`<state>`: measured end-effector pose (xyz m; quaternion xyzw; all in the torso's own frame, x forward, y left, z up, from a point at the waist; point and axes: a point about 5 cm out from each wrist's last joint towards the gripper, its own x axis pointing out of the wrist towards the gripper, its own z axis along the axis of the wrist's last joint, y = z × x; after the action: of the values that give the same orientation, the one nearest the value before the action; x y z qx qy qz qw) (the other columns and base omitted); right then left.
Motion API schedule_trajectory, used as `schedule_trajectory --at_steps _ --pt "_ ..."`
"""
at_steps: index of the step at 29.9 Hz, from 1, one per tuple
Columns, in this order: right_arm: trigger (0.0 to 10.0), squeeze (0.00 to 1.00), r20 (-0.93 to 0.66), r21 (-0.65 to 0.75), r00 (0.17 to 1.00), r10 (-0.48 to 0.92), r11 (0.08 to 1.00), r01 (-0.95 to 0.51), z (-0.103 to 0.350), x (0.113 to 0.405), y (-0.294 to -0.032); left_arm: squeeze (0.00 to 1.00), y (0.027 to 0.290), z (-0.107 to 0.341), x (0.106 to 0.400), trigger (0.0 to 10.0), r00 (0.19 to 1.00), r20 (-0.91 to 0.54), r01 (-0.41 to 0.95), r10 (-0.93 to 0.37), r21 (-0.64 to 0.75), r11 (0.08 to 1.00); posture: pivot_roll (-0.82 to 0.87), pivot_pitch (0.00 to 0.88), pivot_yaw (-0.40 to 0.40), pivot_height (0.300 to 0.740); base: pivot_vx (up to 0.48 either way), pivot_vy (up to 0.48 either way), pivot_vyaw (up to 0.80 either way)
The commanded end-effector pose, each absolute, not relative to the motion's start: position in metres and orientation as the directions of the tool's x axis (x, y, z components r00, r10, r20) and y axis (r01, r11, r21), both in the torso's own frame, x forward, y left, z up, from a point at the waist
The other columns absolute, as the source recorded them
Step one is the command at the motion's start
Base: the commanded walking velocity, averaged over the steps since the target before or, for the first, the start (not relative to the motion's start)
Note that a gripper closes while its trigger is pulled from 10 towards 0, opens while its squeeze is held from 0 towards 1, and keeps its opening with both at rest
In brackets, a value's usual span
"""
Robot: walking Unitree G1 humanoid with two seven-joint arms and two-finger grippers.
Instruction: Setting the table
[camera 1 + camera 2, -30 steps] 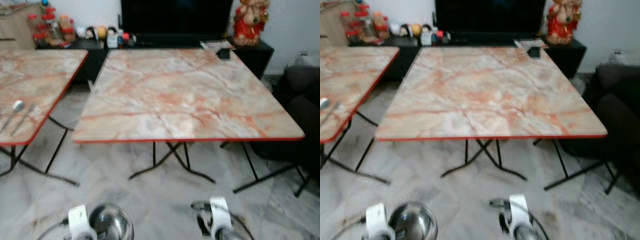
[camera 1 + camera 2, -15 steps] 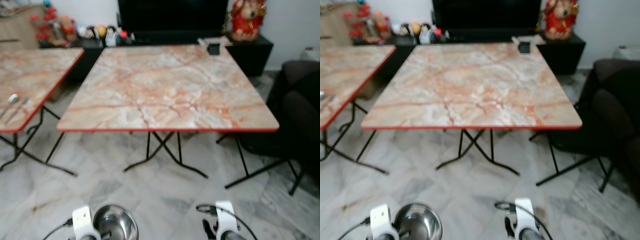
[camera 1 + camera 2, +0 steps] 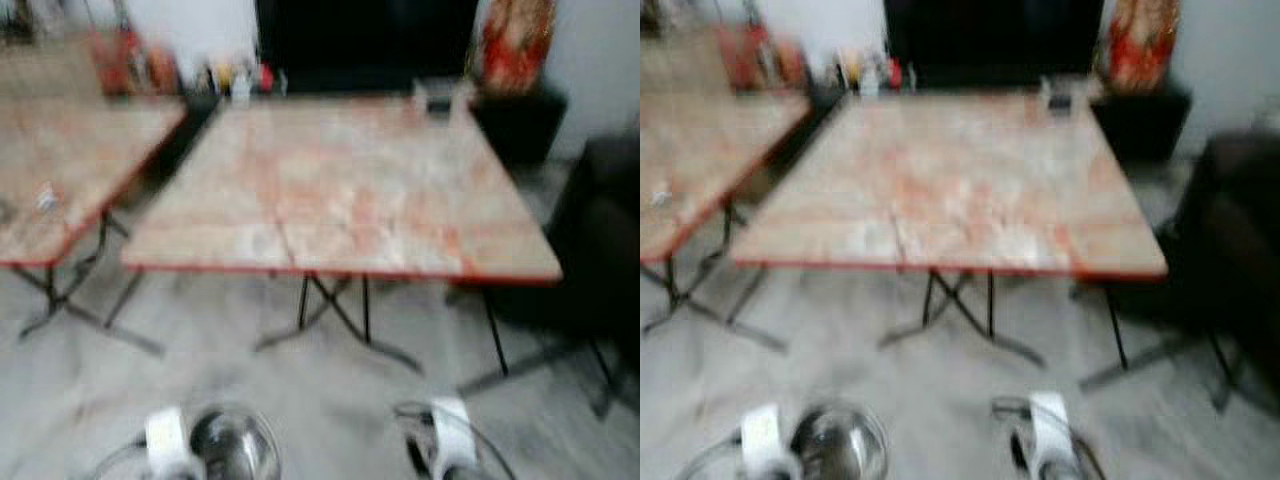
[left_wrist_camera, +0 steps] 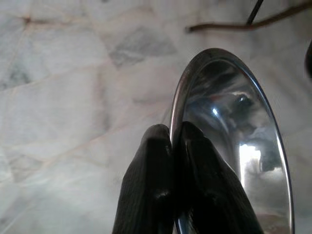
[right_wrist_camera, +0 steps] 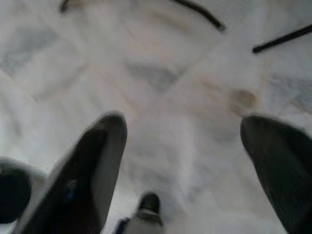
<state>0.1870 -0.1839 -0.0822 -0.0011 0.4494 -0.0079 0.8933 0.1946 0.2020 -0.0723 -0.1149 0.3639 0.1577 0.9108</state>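
One steel bowl [image 4: 234, 146] is in play: your left gripper [image 4: 178, 190] pinches its rim, high over the floor. Your right gripper [image 5: 183, 161] hangs spread and empty. Nothing looks laid on the marble table [image 3: 340, 190] ahead yet, so most of the setting remains.

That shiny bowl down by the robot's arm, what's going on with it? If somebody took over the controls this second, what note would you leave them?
Left gripper: jaws shut on the rim of the steel bowl, held high above the marble floor.
Right gripper: jaws open, empty, also high over the floor.
The big marble-top table stands ahead with no dishes visible on it, though the head views are blurred. A second table is to the left, with something small and pale on it.
Done: bowl picked up. Left: carry it to the table and set it down.
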Motion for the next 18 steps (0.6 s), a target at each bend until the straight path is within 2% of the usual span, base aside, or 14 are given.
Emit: schedule_trajectory --at_steps 1,12,18 --pt "10.0 0.0 -0.778 0.015 0.628 0.011 1.0 0.001 -0.0768 0.1995 -0.1725 0.0 0.2155 -0.0693 0.1954 10.0 0.684 -0.689 -0.384 0.239 -0.063 0.921 -0.02 0.0 0.009 0.731 0.442 0.0 0.0" --pt "10.0 0.0 -0.78 0.017 0.625 0.009 1.0 0.007 -0.0775 0.1983 -0.1723 0.0 0.2131 -0.0703 0.1941 10.0 0.685 -0.69 -0.378 0.234 -0.062 0.924 -0.02 0.0 0.013 0.731 0.437 0.0 0.0" --pt "10.0 0.0 -0.783 0.014 0.622 0.012 1.0 -0.001 -0.0779 0.1975 -0.1729 0.0 0.2124 -0.0744 0.1865 10.0 0.662 -0.706 -0.393 0.254 -0.038 0.919 -0.01 0.0 0.002 0.731 0.263 0.0 0.0"
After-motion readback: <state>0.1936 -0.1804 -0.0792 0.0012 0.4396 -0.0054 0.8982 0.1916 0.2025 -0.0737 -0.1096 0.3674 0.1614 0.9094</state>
